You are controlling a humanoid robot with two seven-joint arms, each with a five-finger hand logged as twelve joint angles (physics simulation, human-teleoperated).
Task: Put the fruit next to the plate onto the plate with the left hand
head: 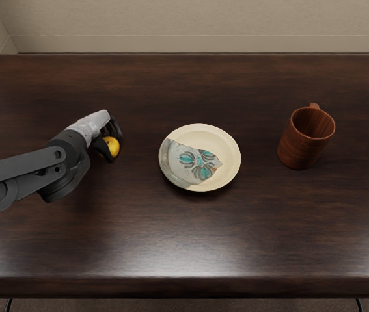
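The fruit (111,145) is small, round and yellow-orange, with a smooth skin; only part of it shows, since the left hand (99,133) covers its top and far side; its kind cannot be told at this size. It sits left of the plate (231,144), well apart from the rim and low over the table (184,240); whether it rests on the wood or hangs just off it is unclear. The hand's dark fingers (115,130) are curled round the fruit and appear clamped on it; the back of the hand is a pale grey shell; the arm (21,174) behind it is matte dark grey, built of rounded links, and comes in from the left edge. The plate is shallow, round and cream-glazed, with a teal and grey flower pattern across its left part. Right of it, well apart, stands an upright mug (306,138) of reddish-brown wood, cylindrical, with its handle on the far side. The table is dark polished wood with fine grain and soft reflections.
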